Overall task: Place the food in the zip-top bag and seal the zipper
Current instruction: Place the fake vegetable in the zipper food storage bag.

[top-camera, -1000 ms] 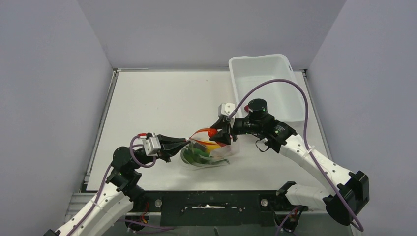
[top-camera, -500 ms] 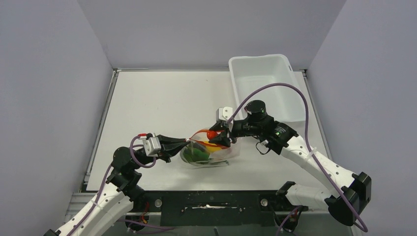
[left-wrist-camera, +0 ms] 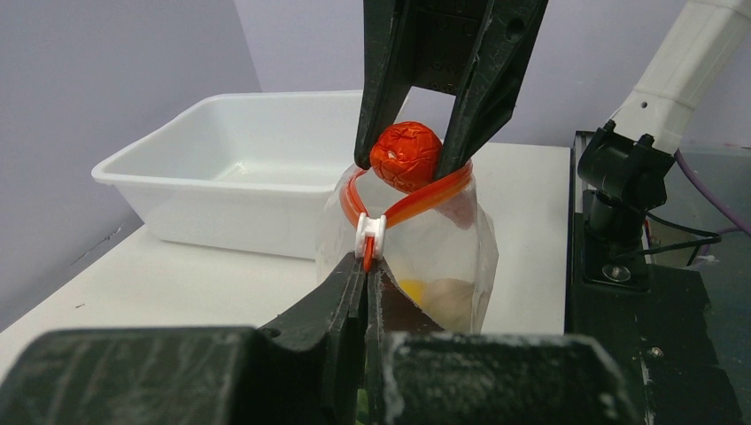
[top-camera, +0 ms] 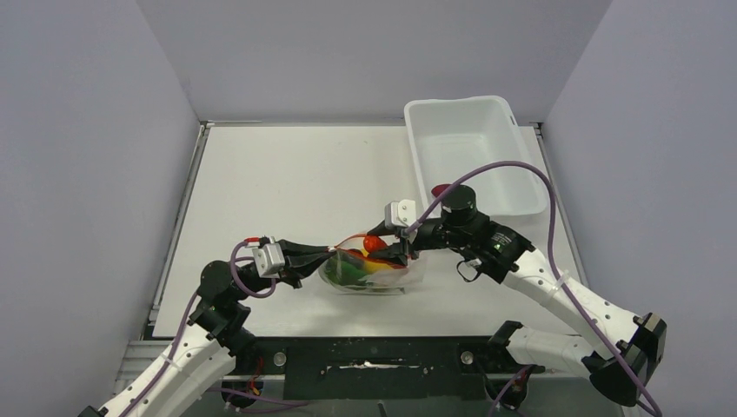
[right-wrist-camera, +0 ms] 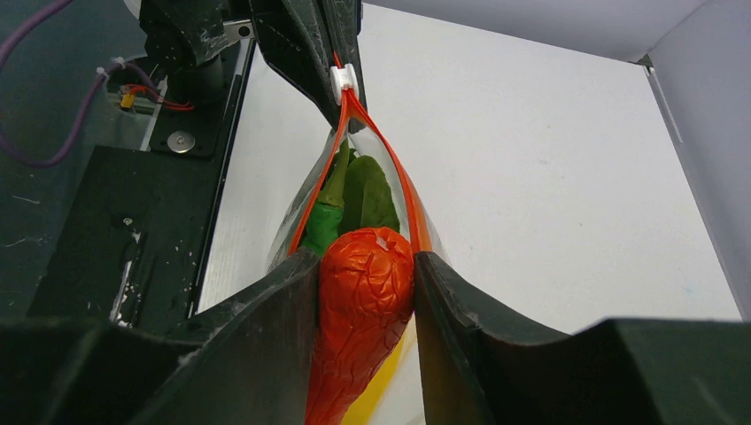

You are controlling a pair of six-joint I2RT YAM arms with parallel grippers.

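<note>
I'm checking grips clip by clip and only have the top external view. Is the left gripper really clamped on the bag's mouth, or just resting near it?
Observer: It is clamped. The left wrist view shows the left gripper shut on the end of the zipper, just below its white slider.
Operator: And the orange-red cone, is it inside yet?
Observer: Not fully. In the right wrist view the right gripper is shut on it. Its rounded end sits at the open mouth of the zip-top bag, between the zipper's two sides.
</note>
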